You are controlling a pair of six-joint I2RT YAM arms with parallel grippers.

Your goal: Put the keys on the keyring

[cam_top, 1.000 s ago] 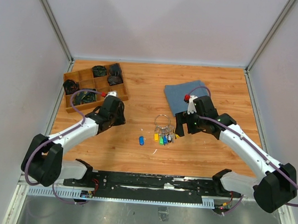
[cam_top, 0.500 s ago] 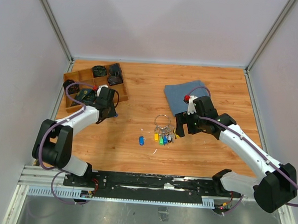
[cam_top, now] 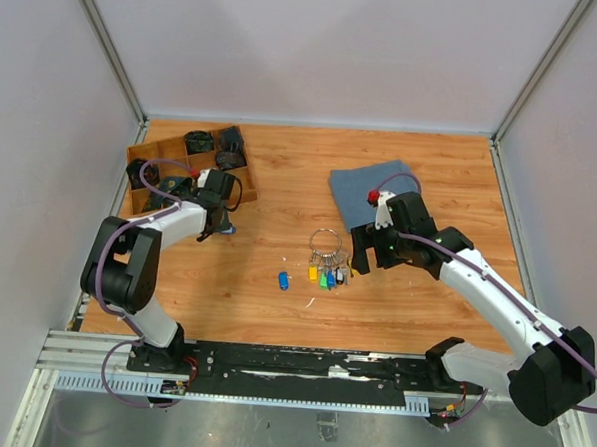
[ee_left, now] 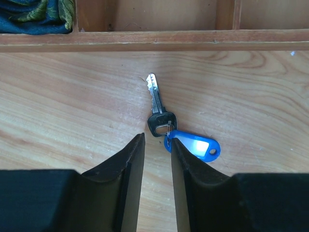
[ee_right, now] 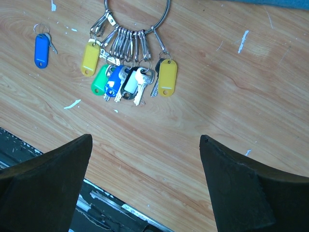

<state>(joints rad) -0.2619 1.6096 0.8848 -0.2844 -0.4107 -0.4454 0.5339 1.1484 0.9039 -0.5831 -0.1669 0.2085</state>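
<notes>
Left wrist view: left gripper (ee_left: pixel 158 137) jaws almost together, gripping nothing, hover just short of a blue-tagged key (ee_left: pixel 161 126) lying before the wooden tray (ee_left: pixel 154 39) — pickup is at hand, and it likely needs a wider gap first. Right wrist view adds what that one lacks: right gripper (ee_right: pixel 146 139) spread wide above the keyring (ee_right: pixel 166 14) — another blue key (ee_right: pixel 41 50) lies beside it.

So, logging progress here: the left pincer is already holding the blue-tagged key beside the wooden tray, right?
No. The left wrist view shows the blue-tagged key lying on the table beside the wooden tray, just ahead of the left pincer, not held.
</notes>
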